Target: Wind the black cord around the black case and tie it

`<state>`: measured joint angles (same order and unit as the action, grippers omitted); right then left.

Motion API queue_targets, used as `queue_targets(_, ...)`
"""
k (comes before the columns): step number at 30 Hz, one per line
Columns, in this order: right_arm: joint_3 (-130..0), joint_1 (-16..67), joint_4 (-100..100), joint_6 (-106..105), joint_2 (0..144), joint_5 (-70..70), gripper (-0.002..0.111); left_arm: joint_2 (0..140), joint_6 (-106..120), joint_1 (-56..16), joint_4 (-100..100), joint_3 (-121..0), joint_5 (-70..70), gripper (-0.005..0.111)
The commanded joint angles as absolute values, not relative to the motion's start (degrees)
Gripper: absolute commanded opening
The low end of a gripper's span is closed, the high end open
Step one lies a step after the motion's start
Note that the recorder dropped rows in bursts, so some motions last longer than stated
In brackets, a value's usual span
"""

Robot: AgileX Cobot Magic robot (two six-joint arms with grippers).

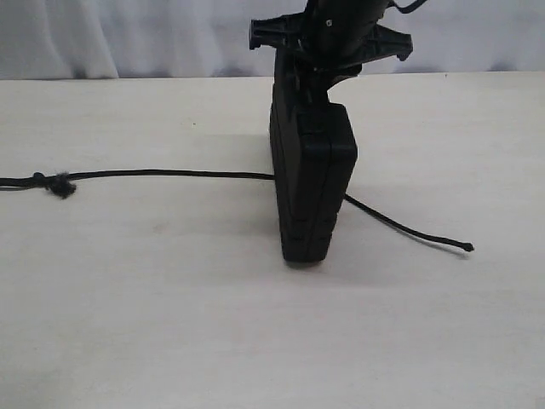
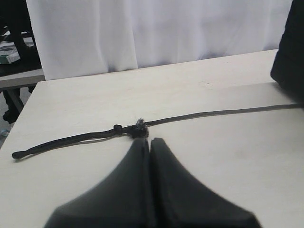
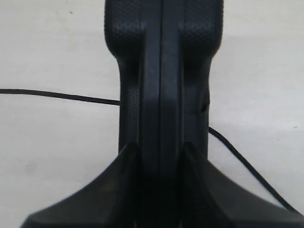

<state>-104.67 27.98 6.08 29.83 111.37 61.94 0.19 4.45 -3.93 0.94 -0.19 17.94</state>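
Note:
The black case (image 1: pixel 313 187) stands upright on a narrow edge in the middle of the table. My right gripper (image 1: pixel 328 51) holds it from above, shut on its handle. In the right wrist view the gripper (image 3: pixel 160 145) has a finger on each side of the case's narrow handle. The black cord (image 1: pixel 170 173) lies flat on the table and passes the foot of the case. Its frayed knot (image 1: pixel 58 185) is at the far left and its knotted tip (image 1: pixel 467 247) at the right. My left gripper (image 2: pixel 148 140) is shut and empty, its tips well above the table.
The pale table (image 1: pixel 170 324) runs back to a white curtain (image 1: pixel 128 34). In the left wrist view the table's left edge (image 2: pixel 33 92) shows, with dark furniture (image 2: pixel 14 57) beyond it. The case (image 2: pixel 290 47) fills that view's right border.

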Motion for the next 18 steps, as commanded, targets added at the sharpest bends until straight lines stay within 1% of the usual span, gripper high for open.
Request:
queue_targets(1,-105.24,32.15,17.61,37.97,109.94,61.2,0.004,0.0,4.42,-3.71,0.87,0.0,17.49,0.0)
queue_targets(13,-105.24,31.81,17.13,38.54,110.17,62.92,0.005,0.0,4.42,-3.71,0.87,0.0,17.49,0.0)
queue_targets(16,-105.24,31.79,17.13,38.54,110.45,63.34,0.012,0.0,4.42,-3.71,0.87,0.0,17.49,0.0)
queue_targets(18,-105.24,31.79,17.24,38.41,110.45,63.23,0.019,0.0,4.42,-3.71,0.87,0.0,17.49,0.0)
